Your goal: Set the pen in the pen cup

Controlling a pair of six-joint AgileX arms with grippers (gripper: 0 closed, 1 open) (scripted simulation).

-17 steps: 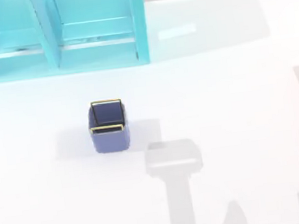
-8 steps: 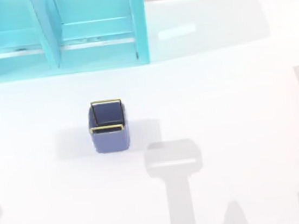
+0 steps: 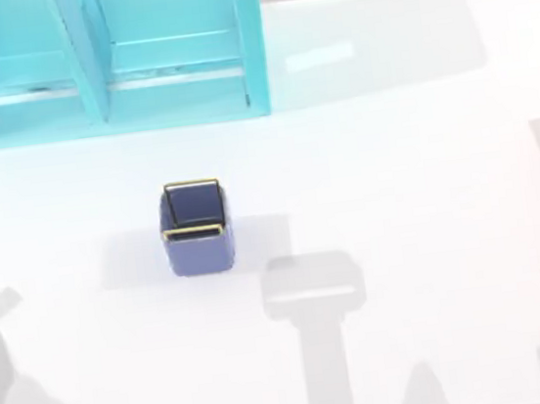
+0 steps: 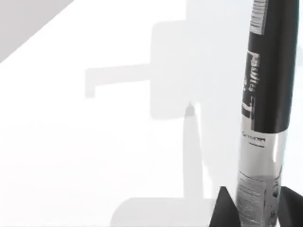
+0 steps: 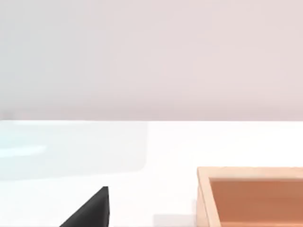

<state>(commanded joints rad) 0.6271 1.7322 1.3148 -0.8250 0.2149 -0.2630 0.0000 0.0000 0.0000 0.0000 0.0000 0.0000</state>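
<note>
Turquoise shelf at the table's far left. Below it, left of centre, blue cup, upright. Black-and-silver pen clamped between left gripper's fingers. Right gripper's jaw state: cannot tell.

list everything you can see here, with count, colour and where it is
pen cup: 1, blue-violet with a thin gold rim, upright on the table left of centre
shelf unit: 1, turquoise, far left of the table
pen: 1, black and silver with print, standing between the left gripper's fingers in the left wrist view
tray: 1, orange-brown with a pale rim, on the table in the right wrist view
table: 1, white
left gripper: 1, black, shut on the pen
right gripper fingertip: 1, black
</note>
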